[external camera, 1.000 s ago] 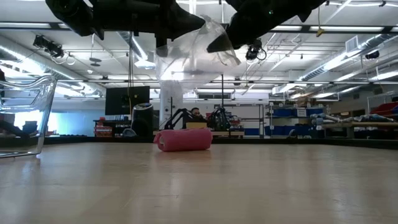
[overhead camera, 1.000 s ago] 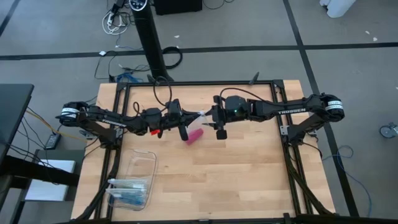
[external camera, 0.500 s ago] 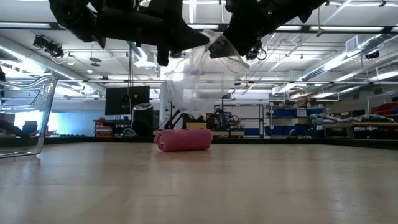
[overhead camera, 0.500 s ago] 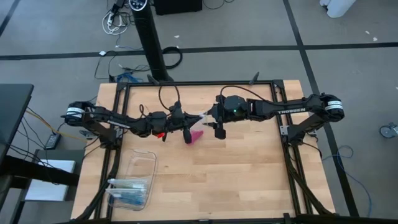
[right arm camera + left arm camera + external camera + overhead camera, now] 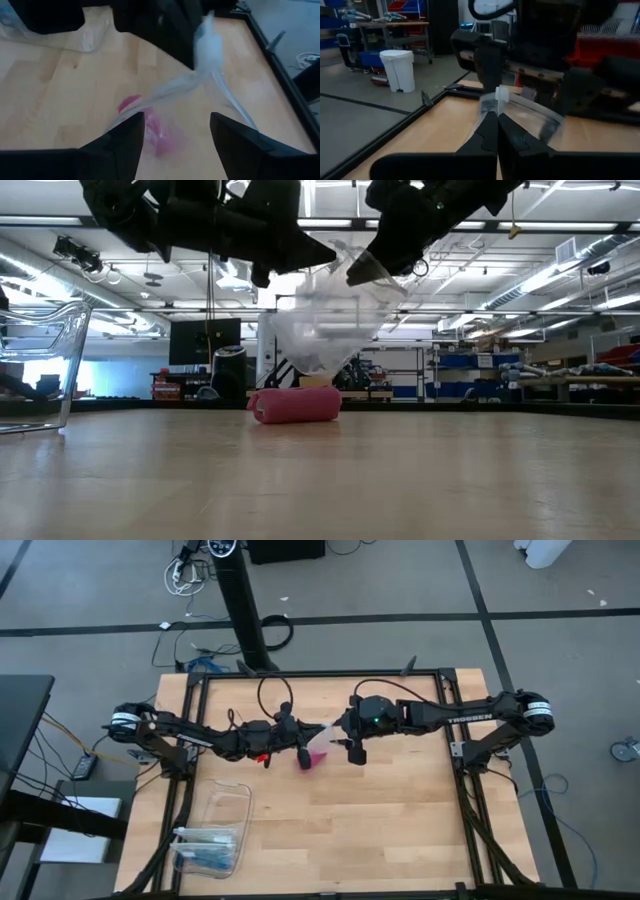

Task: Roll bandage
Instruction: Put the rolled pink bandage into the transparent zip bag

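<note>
The magenta-pink bandage, a small roll (image 5: 313,760), lies on its side on the wooden table (image 5: 400,820). It also shows in the low view (image 5: 296,404) and, through plastic film, in the right wrist view (image 5: 150,131). A clear plastic bag (image 5: 322,332) hangs between my two grippers just above the roll. My left gripper (image 5: 300,748) is shut on the bag. My right gripper (image 5: 352,745) is open at the bag's other side, its fingers wide apart (image 5: 177,131). My left gripper pinches the bag's upper edge (image 5: 491,106) between its two fingertips, coming level from the table's left. The bag hangs below, clear of the table. My right gripper's open fingers meet the bag's upper edge: film strands run to each fingertip (image 5: 134,116), drawn between them. I cannot tell whether the fingers are inside the bag's mouth.
A clear plastic box (image 5: 212,830) with blue contents stands at the table's near left and shows at the low view's left edge (image 5: 35,365). Black frame rails (image 5: 470,810) run along the table's sides. Bare wood lies toward the near right.
The bag, bunched up high between the grippers a second ago, has spread out and now hangs lower, its bottom just above the roll. My left gripper has come down a little. The roll has stayed where it was.
</note>
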